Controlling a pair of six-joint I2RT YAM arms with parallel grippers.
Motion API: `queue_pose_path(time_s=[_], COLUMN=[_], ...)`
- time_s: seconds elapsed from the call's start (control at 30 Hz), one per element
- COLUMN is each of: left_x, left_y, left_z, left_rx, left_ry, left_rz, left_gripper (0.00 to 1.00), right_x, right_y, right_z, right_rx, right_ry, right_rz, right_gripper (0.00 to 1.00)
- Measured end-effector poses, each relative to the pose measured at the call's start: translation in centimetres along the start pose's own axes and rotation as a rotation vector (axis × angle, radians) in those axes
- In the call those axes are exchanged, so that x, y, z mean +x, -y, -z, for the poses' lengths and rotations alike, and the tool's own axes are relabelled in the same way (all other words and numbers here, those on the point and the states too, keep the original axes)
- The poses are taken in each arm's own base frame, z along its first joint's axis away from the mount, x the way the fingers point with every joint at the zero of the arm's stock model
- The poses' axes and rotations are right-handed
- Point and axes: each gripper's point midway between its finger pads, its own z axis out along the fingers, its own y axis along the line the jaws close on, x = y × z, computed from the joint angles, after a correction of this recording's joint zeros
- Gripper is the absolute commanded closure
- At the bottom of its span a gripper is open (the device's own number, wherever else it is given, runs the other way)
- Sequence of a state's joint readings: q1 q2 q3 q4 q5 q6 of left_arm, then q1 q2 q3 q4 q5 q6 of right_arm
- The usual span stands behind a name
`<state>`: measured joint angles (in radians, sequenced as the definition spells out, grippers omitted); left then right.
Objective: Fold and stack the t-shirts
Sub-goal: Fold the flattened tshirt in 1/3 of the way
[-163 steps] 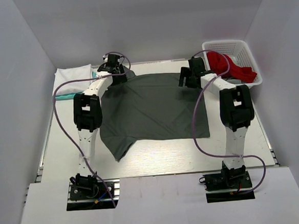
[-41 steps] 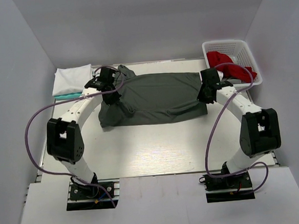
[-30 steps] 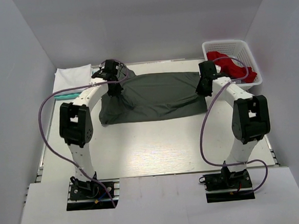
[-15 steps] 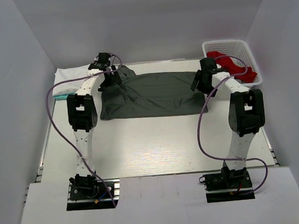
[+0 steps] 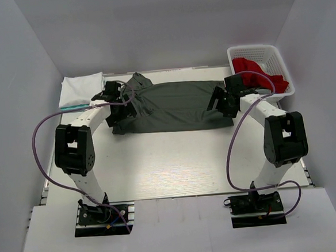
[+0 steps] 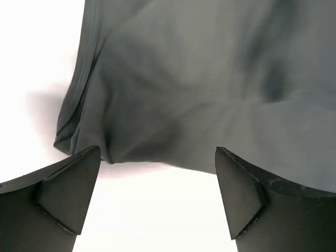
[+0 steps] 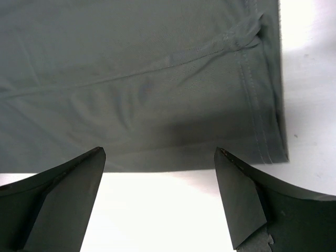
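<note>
At the far left, a folded white t-shirt [image 5: 82, 89] is lying on a teal t-shirt [image 5: 73, 108], with only a teal edge showing. Just beside them the left gripper [image 6: 156, 157] is hovering with its jaws spread wide and nothing between them. It is hanging over the rumpled left end of the dark grey t-shirt [image 5: 175, 105], which is lying as a long folded band across the far middle of the table [image 5: 176, 166]. The cloth is looking thin, limp and light, so it is likely going to sag and slide on itself; the doubled near edge and the corners are offering the surest holds. The right gripper [image 7: 157, 157] is hanging equally spread and empty over the hemmed right corner. At the far right, a white basket [image 5: 278, 57] is holding the red t-shirt [image 5: 256, 71], sitting near enough that a wide sweep could be catching it.
</note>
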<state>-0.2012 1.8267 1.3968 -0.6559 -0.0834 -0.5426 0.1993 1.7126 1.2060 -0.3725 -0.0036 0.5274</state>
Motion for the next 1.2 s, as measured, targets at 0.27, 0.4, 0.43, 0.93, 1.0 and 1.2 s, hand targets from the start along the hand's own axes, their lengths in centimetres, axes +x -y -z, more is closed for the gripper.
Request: queue_pose_path(time_s=[0.27,0.4,0.43,0.93,1.0,1.2], left_x=[5.5,4.9,4.7,8.6,10.0,14.0], left_y=[-3.9,-4.8,-5.1,-10.2,-10.9,-13.2], left_z=[-3.6,-4.1,-4.2,-1.3,-0.5,1.6], left_rx=[-0.085,-0.136,-0.152,-0.243,-0.259,-0.342], left_ry=[-0.122,-0.099,-0.092,-0.053,-0.065,-0.105], left_rz=[0.047,0.074,0.08,0.166,0.192,0.296], left_gripper=[0.0,0.0,0.0,0.0,0.0,0.0], right_x=[2.8,2.4,2.3,5.2,6.2,8.4], right_y=[3.4,4.6,4.9,7.3,7.7,8.4], right_z=[-3.8,-4.1,-4.1,-1.4,-0.6,0.9], right_rx=[0.115,0.153,0.159,0.163,0.164,0.154], right_ry=[-0.073,-0.054,-0.047,-0.02,-0.027,-0.05], right_rz=[-0.03,-0.058,-0.064,-0.047,-0.043,-0.033], right_gripper=[0.1,0.1,0.1,0.1,0.1,0.1])
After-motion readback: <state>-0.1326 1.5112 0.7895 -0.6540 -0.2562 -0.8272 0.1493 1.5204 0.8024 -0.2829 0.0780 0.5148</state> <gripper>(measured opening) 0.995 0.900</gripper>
